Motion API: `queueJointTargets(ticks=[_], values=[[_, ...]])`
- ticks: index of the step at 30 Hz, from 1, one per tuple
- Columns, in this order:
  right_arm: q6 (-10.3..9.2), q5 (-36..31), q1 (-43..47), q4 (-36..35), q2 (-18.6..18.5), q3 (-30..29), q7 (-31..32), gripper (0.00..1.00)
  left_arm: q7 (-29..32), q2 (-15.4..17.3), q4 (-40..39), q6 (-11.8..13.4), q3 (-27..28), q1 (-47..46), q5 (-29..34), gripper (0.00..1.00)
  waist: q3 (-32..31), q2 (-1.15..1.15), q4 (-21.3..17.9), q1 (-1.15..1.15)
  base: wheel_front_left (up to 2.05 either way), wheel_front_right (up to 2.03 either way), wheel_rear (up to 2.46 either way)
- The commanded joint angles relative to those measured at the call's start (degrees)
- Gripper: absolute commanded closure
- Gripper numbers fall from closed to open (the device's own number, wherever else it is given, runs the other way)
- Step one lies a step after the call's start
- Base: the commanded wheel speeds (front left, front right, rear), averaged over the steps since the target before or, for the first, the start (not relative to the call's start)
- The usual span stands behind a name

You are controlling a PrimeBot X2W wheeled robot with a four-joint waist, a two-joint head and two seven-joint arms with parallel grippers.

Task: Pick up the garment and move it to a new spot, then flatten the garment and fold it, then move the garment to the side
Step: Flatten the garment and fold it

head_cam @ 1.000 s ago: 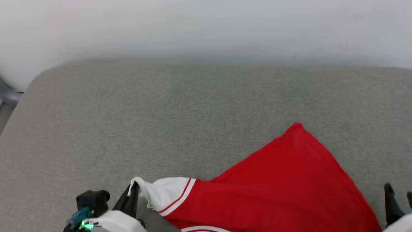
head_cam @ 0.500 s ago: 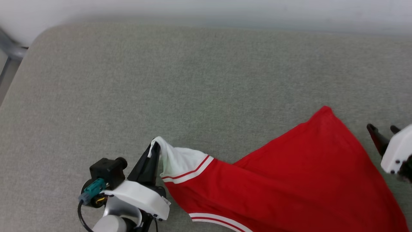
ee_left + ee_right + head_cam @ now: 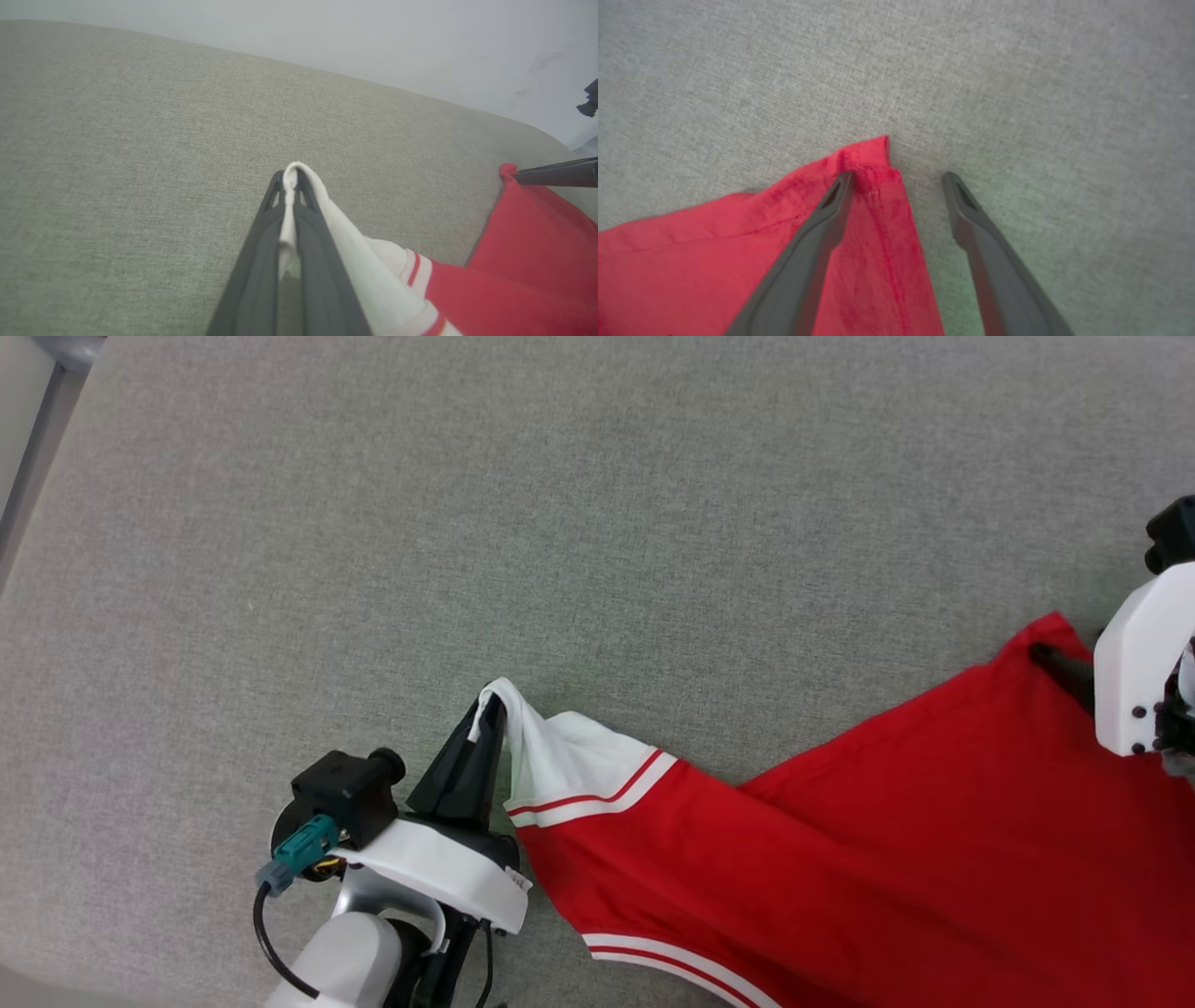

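Left: our left claw (image 3: 491, 707) is clamped on the tip of the white sleeve (image 3: 569, 761) of the garment (image 3: 840, 859), which lies spread low and right on the grey fabric surface (image 3: 560, 523). Right: our right claw (image 3: 899, 176) gapes wide, 1 finger over the red hem corner (image 3: 871, 156), 1 over bare surface beside it. We judge this the flattening step; the next move calls for closing on that corner, then drawing the 2 claws apart.

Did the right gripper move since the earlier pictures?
Yes. The right gripper came forward to the far corner of the garment; its open fingers now straddle that corner's edge.
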Motion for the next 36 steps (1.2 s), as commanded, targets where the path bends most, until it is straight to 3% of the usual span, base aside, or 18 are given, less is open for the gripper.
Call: queueJointTargets(ticks=[1, 5, 6, 7, 12, 23, 36], values=[[-0.02, 1.07, 0.63, 1.57, 0.17, 1.94, 1.16, 0.0, -0.51, -0.43, 0.22, -0.35, -0.08, -0.91, -0.25, 1.0, 1.15, 0.0, 0.83, -0.01, 0.0, 0.0, 0.0], [0.01, 3.95, 1.94, 4.85, -1.14, 6.21, 4.6, 0.0, -1.07, -0.58, 1.5, -0.68, -0.24, -1.14, -0.38, 1.0, 1.88, 0.0, 1.2, -0.01, 0.0, 0.0, 0.0], [0.06, 4.47, 2.06, 5.45, -1.39, 6.92, 5.15, 0.62, -1.17, -0.53, 1.86, -0.71, -0.26, -1.18, -0.42, 1.0, 1.91, 0.0, 1.25, -0.01, 0.0, 0.0, 0.0], [0.06, 5.25, 2.13, 5.9, -1.48, 7.31, 5.47, 0.98, -1.31, -0.45, 2.15, -0.77, -0.26, -1.18, -0.44, 1.0, 1.84, 0.0, 1.24, -0.01, 0.0, 0.0, 0.0], [0.04, 5.93, 0.07, 5.98, -2.02, 7.98, 3.39, 1.0, -1.09, 0.31, 3.27, -0.32, 0.27, -0.71, -0.71, 1.0, 0.12, 0.0, 0.65, -0.01, 0.0, 0.0, 0.0], [-0.03, 1.53, -6.15, 6.1, -0.1, 3.76, -9.94, 1.0, 1.14, 3.39, 4.51, -0.28, 2.57, -5.92, -1.02, 1.0, -6.44, 0.0, -3.65, -0.01, 0.0, 0.0, 0.0], [-0.03, -5.44, -20.99, 9.24, 2.86, -1.26, -19.55, 1.0, 7.06, 5.56, 15.71, -3.59, 6.77, -35.74, -2.1, 1.0, -6.49, 0.0, -8.51, -0.01, 0.0, 0.0, 0.0]])
